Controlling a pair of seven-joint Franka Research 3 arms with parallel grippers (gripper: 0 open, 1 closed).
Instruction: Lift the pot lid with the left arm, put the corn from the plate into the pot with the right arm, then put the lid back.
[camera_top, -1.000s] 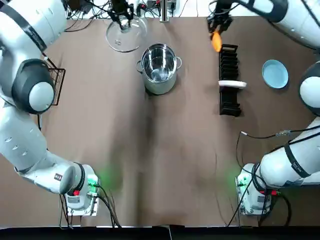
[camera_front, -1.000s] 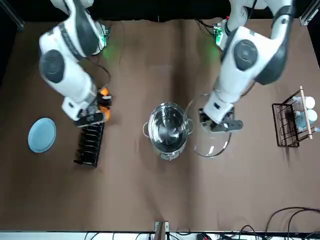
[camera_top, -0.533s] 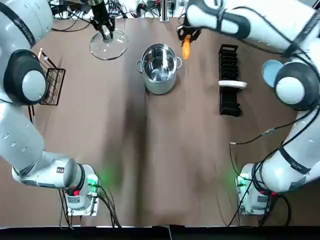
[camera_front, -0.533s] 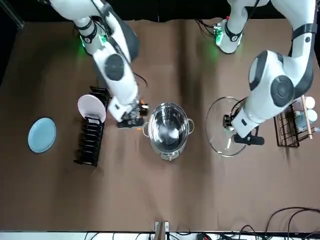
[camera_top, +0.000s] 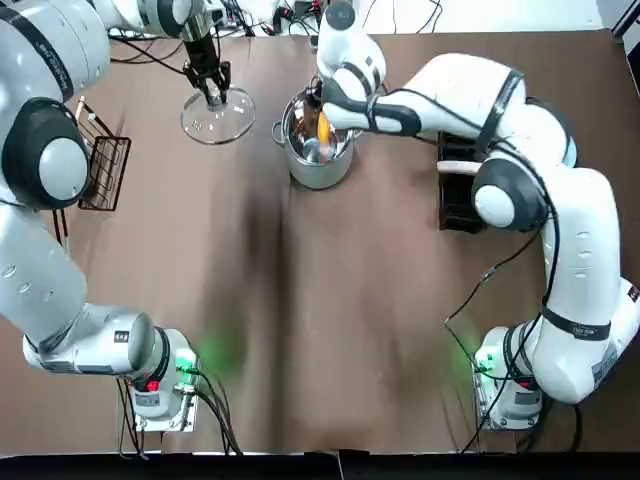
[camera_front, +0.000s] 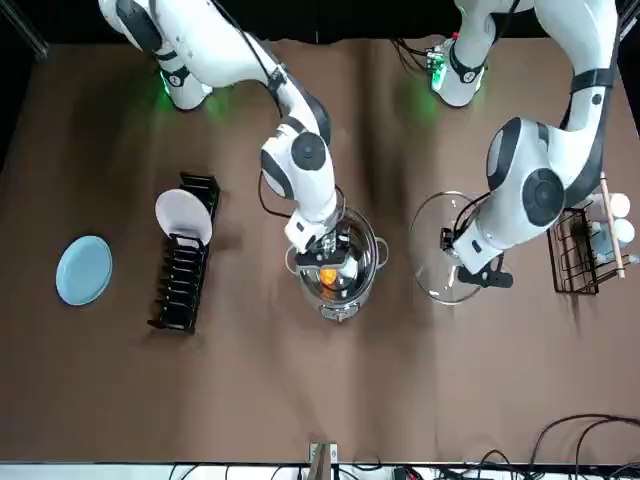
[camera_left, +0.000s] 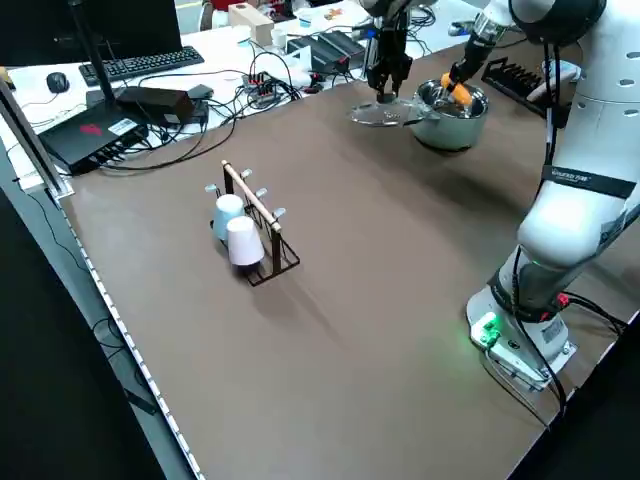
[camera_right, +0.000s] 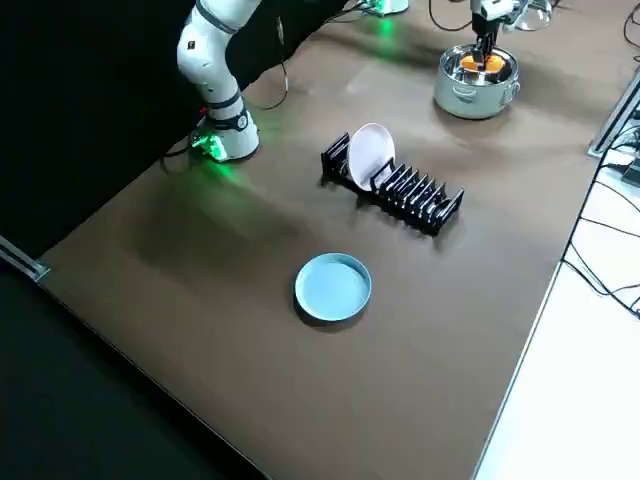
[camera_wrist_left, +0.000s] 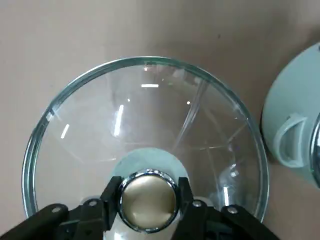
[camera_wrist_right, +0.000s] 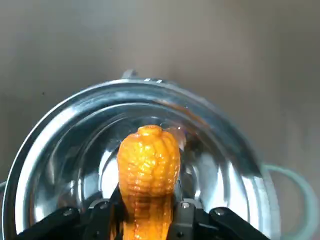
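The steel pot (camera_top: 318, 150) stands at the far middle of the table. My right gripper (camera_top: 322, 118) is over its mouth, shut on the orange corn (camera_wrist_right: 149, 162), which is held roughly level inside the pot's rim (camera_front: 328, 274). The glass lid (camera_top: 215, 113) is low beside the pot on the robot's left, apart from it. My left gripper (camera_top: 211, 88) is shut on the lid's metal knob (camera_wrist_left: 148, 196). The blue plate (camera_front: 84, 268) lies bare at the robot's far right.
A black dish rack (camera_front: 183, 270) holding one white plate (camera_front: 183, 215) stands between the pot and the blue plate. A wire cup rack (camera_front: 581, 247) with cups sits at the robot's left edge. Cables run along the far edge.
My right gripper carried the corn from above the dish rack leftward to the pot and down into its mouth. My left gripper shifted the lid farther left of the pot.
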